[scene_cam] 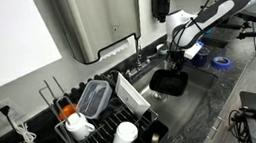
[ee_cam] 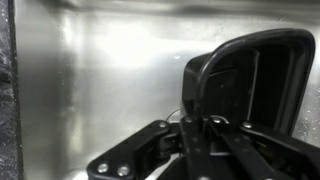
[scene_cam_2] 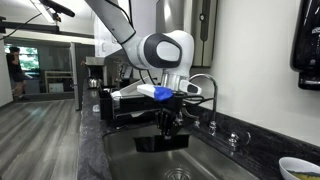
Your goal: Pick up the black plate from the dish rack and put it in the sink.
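Note:
The black plate (scene_cam: pixel 169 82) is a glossy rounded-square dish. It hangs over the steel sink (scene_cam: pixel 193 85), held by its rim. My gripper (scene_cam: pixel 176 60) is shut on that rim from above. In an exterior view the plate (scene_cam_2: pixel 162 141) hangs just above the sink basin (scene_cam_2: pixel 135 165) below my gripper (scene_cam_2: pixel 167 122). In the wrist view the plate (ee_cam: pixel 245 85) hangs over the shiny sink floor (ee_cam: pixel 100 70), with my gripper (ee_cam: pixel 200 128) pinching its rim. The dish rack (scene_cam: pixel 105 125) stands on the counter beside the sink.
The rack holds a white flat plate (scene_cam: pixel 131 91), a clear container (scene_cam: pixel 93 97), a white cup (scene_cam: pixel 124 136) and an orange-topped item (scene_cam: pixel 68 111). A chrome faucet (scene_cam_2: pixel 205 85) rises at the sink's edge. A blue tape roll (scene_cam: pixel 222 61) lies beyond the sink.

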{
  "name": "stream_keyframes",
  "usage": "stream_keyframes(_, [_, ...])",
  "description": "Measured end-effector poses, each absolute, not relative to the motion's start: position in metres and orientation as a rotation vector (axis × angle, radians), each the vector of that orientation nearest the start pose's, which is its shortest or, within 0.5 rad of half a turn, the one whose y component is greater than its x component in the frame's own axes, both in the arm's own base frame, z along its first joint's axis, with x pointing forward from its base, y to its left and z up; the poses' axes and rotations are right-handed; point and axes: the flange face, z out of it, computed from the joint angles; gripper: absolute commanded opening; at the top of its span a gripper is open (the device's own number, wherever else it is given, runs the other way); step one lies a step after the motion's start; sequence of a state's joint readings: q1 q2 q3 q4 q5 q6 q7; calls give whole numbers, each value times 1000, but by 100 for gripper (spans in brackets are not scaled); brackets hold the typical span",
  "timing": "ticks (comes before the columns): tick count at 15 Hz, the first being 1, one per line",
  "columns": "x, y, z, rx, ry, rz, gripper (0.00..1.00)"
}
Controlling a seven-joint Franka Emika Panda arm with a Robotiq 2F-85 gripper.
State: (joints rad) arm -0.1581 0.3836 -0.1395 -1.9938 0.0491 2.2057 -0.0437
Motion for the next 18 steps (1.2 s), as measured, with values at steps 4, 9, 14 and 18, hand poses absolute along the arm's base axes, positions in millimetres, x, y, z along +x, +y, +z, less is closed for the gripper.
stream_keyframes(4, [563,-180,231,-3097,323,273,2])
stream_keyframes(9, [564,-177,219,-3097,121,285,2])
stream_keyframes(14, [571,-169,206,-3075,-102,295,2])
stream_keyframes(18, [580,-168,187,-3053,-220,314,2])
